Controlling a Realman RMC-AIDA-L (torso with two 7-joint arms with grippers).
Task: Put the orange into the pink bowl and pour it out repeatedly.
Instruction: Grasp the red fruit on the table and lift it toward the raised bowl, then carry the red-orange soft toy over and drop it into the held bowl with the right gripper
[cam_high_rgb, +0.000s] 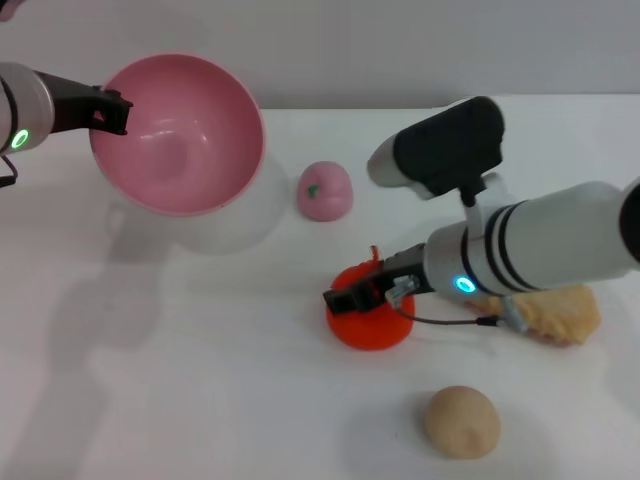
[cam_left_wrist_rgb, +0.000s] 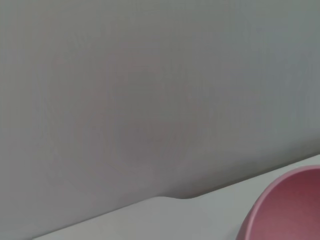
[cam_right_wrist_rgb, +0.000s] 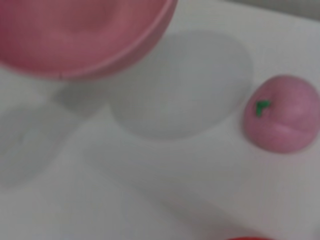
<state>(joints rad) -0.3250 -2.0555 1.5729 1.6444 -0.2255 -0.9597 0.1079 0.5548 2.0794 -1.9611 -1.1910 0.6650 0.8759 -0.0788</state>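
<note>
Right gripper (cam_high_rgb: 362, 296) hovers over the orange (cam_high_rgb: 368, 318), its fingers open above the top, fruit resting on the bench (cam_high_rgb: 200, 380) at about five o'clock from the pink bowl (cam_high_rgb: 178, 133). Left gripper (cam_high_rgb: 112, 112) grasps the bowl's nine o'clock rim, holding it raised and tilted toward us. Risk, as I judge it: the orange is round, faintly ribbed, slick-looking, so a shallow top pinch could let it squirt out and roll. The bowl's glossy, smooth rim could swivel in that one-sided hold.
</note>
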